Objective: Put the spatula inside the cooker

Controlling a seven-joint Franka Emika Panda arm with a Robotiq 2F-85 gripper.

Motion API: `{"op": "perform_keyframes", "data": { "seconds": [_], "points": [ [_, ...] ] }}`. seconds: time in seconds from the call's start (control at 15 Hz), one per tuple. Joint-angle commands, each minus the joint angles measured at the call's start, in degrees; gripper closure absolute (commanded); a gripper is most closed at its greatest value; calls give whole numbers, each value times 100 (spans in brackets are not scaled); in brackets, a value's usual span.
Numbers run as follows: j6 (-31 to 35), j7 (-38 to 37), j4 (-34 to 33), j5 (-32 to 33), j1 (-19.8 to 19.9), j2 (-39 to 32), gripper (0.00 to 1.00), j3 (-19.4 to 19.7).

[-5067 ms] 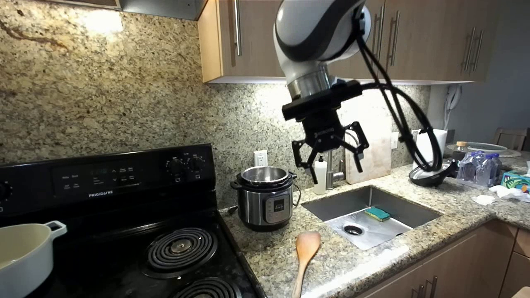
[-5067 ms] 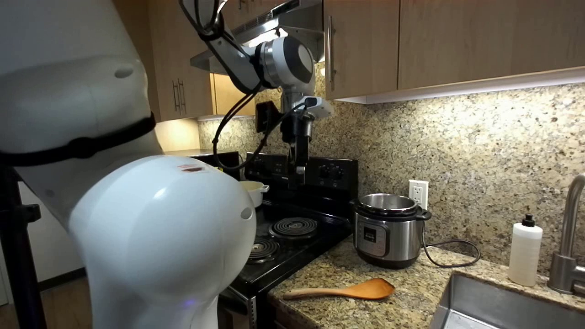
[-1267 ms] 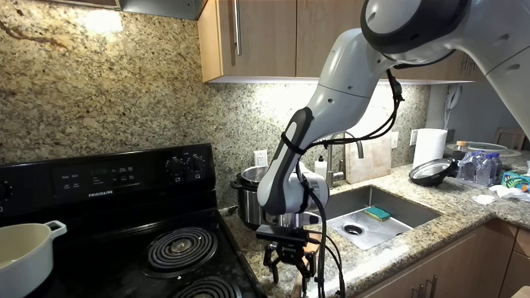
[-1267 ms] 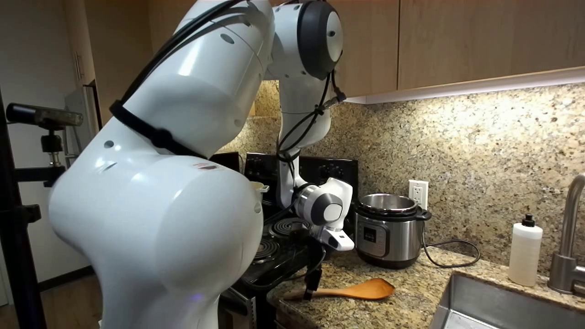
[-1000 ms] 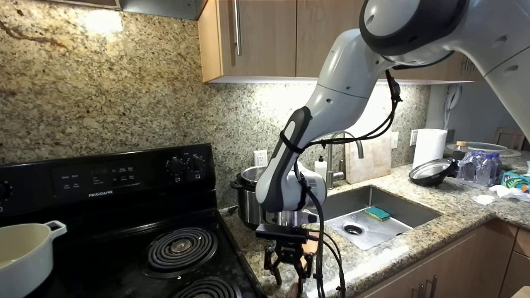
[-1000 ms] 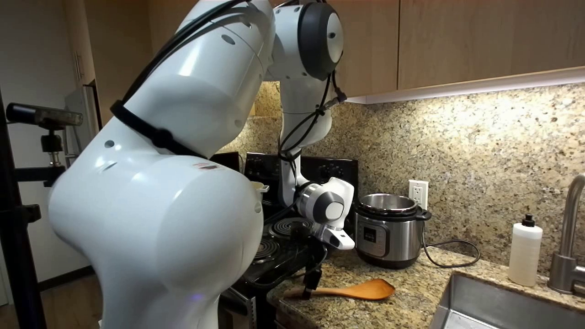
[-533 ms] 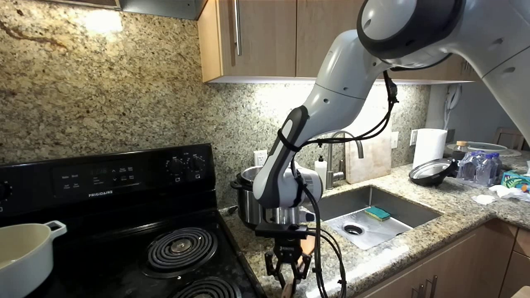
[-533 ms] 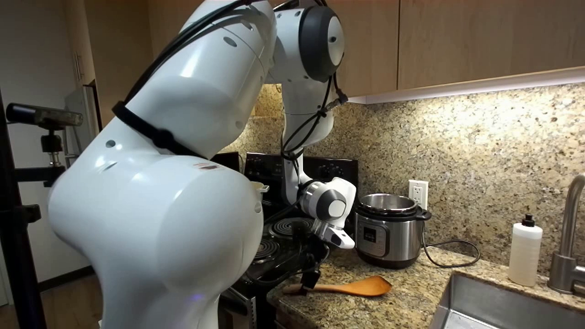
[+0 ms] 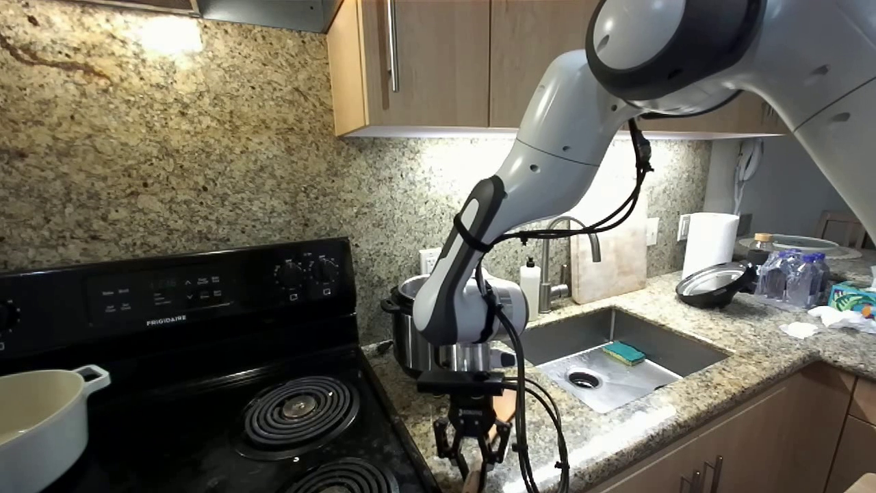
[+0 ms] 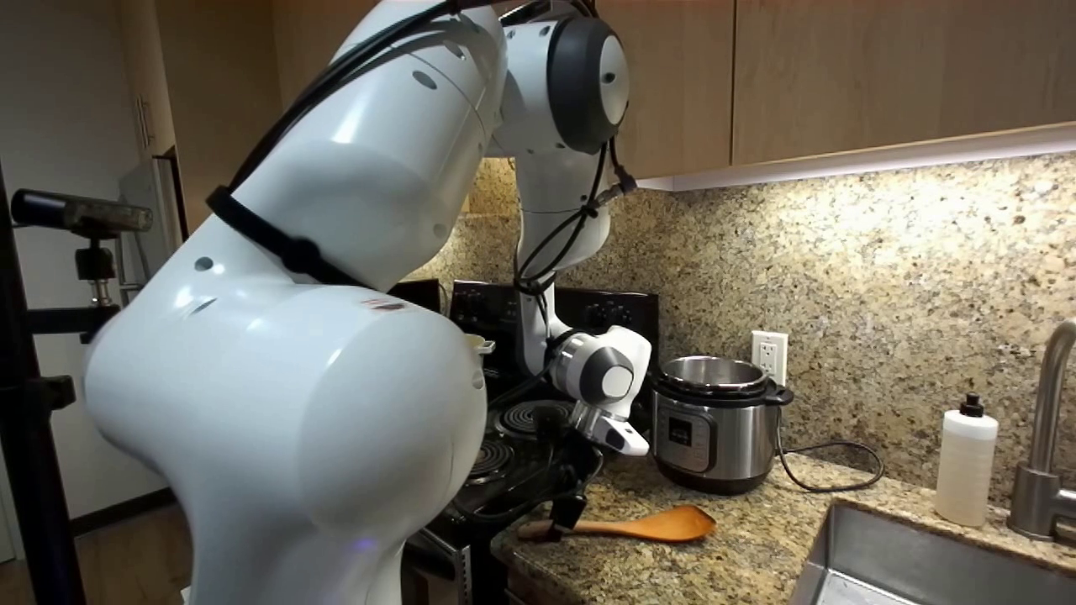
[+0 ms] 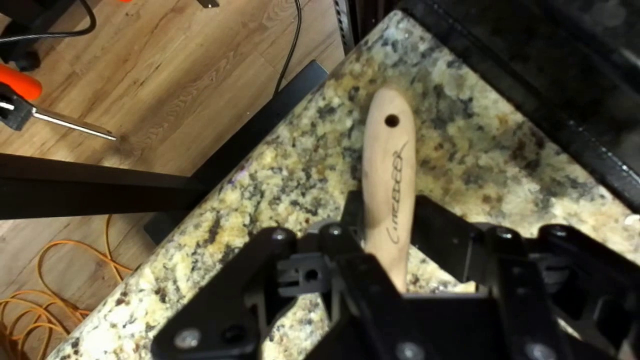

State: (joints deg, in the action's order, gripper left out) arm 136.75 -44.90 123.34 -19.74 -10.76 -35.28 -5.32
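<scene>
the gripper (image 11: 389, 212) held the spatula (image 10: 672, 524) by its wooden handle (image 11: 390, 165), a black finger pressed to either side of it. in the wrist view the handle's rounded end — small hole, dark lettering — stuck out past the fingers (image 11: 442, 232). the spatula was outside the cooker (image 10: 744, 441), low at the corner of the granite counter (image 10: 727, 576) beside the stove (image 9: 164, 424); whether any of it touched the stone could not be told. in an exterior view its broad head pointed away from the stove, in front of the cooker and apart from it. the cooker stood upright on the counter, control panel to the front, bright steel showing inside its black rim, a wall outlet (image 10: 767, 353) just behind it. the arm (image 9: 554, 168) hid part of the cooker in an exterior view. a white bottle (image 10: 966, 470) with a black top stood next to the faucet (image 10: 1032, 500), behind the sink (image 9: 619, 387), and a green and yellow sponge (image 9: 623, 352) lay in the sink. a pale pot (image 9: 55, 435) with a side handle sat on the stove, well apart from the gripper. a paper roll (image 9: 712, 239) stood farther along the counter.
</scene>
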Motion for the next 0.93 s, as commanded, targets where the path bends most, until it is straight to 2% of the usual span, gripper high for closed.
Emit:
{"op": "perform_keyframes", "data": {
  "seconds": [0.0,0.47,0.87],
  "points": [
    [-124,-158,110,129,-171,210,92,163],
    [-196,-91,335,300,-237,555,92,334],
    [-342,-90,982,953,-220,1386,92,634]
  ]
}}
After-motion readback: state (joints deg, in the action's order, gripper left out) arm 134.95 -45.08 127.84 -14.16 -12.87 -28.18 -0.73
